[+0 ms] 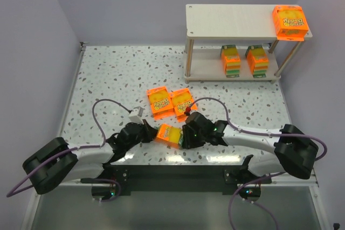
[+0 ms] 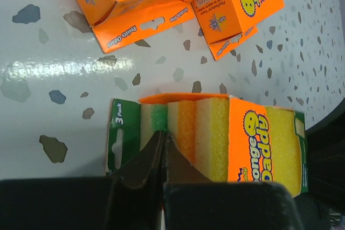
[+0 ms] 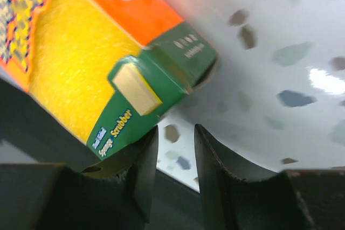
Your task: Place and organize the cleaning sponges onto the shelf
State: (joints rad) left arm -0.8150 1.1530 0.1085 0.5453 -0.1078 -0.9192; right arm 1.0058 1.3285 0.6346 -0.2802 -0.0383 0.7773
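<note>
Down at the near edge, the sponge pack (image 1: 168,134) lay on the speckled table (image 1: 118,79), caught between both arms. The left gripper (image 2: 161,139) sat at its nine o'clock, jaws pressed together, tips against the layered green-and-yellow edge. Whether they nipped a bit of card there, I couldn't tell. The right gripper (image 3: 175,133) was at three o'clock, jaws narrowly apart with bare table showing between them. One finger was just against the pack's green end, so nothing was held.

Two loose packs (image 1: 160,102) (image 1: 182,100) waited at twelve o'clock of it, touching each other. The shelf (image 1: 226,17) stood off at one o'clock, with one pack flat on the top board's right corner (image 1: 291,21) and two standing packs (image 1: 230,60) (image 1: 257,60) on the lower board.

The step looked like getting a proper grasp. That gap seemed too narrow for the pack, so the right jaws wanted spreading wider, then squaring across the flat faces near the middle. The left tips could brace the far edge so it didn't skid. After a firm close, it needed a lift well clear of the two neighbours before heading to one o'clock.
</note>
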